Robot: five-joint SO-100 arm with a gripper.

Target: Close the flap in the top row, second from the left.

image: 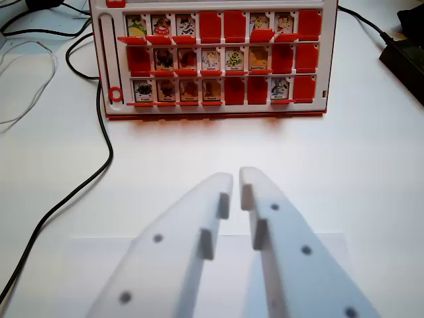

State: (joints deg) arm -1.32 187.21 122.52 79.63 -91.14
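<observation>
Item: red board (106, 66), a guessing-game frame with three rows of small hinged flaps, lying on a white table (199, 146) at the far side of the wrist view. Target: flap (161, 26) in the top row, second from the wrist view's left, showing a picture card, so judged not yet closed; its red panel seems to lie folded at the card's lower edge. Neighbours: cards showing on either side of it; several plain red squares further along toward the wrist view's right. Handling, by judgement: thin moulded plastic, light, stiff, smooth, turning on a small hinge with little resistance; the board itself looks light enough to slide if pushed hard. Point of contact: best not gripped but nudged with one fingertip at the free edge of the panel, away from the hinge, clear of adjoining flaps. Gripper (236, 180): white, two-fingered, in the near foreground, well apart from the board; fingers nearly together with a narrow gap between the tips, holding nothing. Also present: black cable (99, 152) curving down the wrist view's left; a dark object (405, 53) at the upper right edge.
</observation>
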